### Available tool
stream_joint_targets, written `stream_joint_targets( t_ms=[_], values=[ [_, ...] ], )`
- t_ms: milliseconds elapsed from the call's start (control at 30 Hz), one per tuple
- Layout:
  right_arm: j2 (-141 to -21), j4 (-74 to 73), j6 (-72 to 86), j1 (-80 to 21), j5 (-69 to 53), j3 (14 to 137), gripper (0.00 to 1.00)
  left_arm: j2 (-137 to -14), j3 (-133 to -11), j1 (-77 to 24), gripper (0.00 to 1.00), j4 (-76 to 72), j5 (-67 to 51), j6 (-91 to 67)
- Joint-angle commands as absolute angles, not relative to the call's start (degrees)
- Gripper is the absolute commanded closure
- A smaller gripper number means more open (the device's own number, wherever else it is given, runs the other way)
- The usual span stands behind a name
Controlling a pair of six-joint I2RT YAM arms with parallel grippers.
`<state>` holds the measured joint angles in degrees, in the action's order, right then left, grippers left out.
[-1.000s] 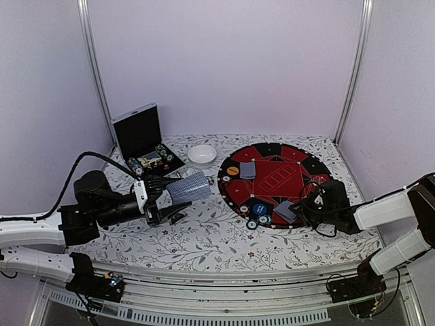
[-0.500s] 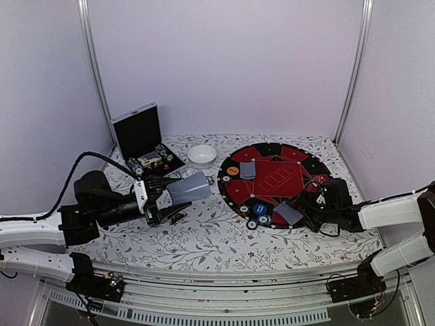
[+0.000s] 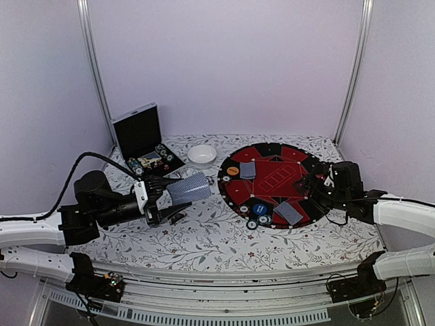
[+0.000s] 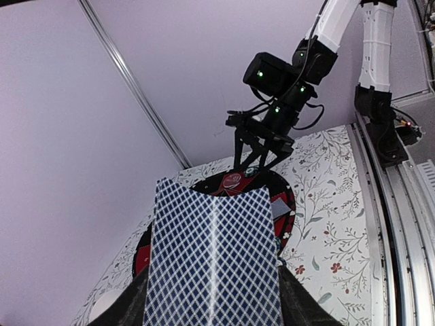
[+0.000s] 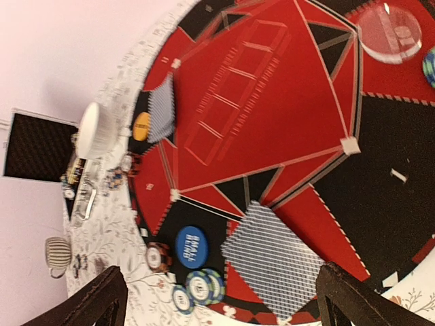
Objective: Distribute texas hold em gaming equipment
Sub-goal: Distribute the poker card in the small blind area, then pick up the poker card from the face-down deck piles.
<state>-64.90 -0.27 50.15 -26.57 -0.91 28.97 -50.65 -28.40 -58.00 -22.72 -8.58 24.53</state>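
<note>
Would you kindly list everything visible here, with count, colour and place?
mat: one, red and black, table's right part.
held cards: a few, grey-blue backs, above table's left part.
laid cards: two spots, grey-blue backs, on mat.
orange disc: one, mat's left side.
blue disc: one, mat's near edge.
chips: a few, red and teal, mat's near rim.
clear disc: one, transparent, on mat.
bowl: one, white, left of mat.
case: one, black, open, far left.
left gripper: one, black, shut on held cards.
right gripper: one, black, open over mat.
</note>
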Motion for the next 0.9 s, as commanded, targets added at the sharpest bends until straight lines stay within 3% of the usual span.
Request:
stream_joint_targets(
  t_ms=[0,200,467,867],
  values=[
    [-56.86,6.34,40.78,-26.48,-8.32,32.26,0.01,-50.68,-29.61,-58.95,0.48,-22.19,-10.05,25.23],
    [-58.14,7.42,29.87,-33.53,-20.01,43.02,0.01,-51.01,-29.7,-59.27,0.48,-21.57,-11.67,25.48],
    [-79.27,-6.4,13.12,-54.25,-24.83,66.61,0.05,-51.79,-29.88,-59.78,0.48,-20.66,-11.83,26.24],
    [-90.04,-8.24,8.13,-58.61,-26.81,75.6,0.06,-51.33,-29.62,-60.26,0.48,-20.6,-11.0,26.9]
  ],
)
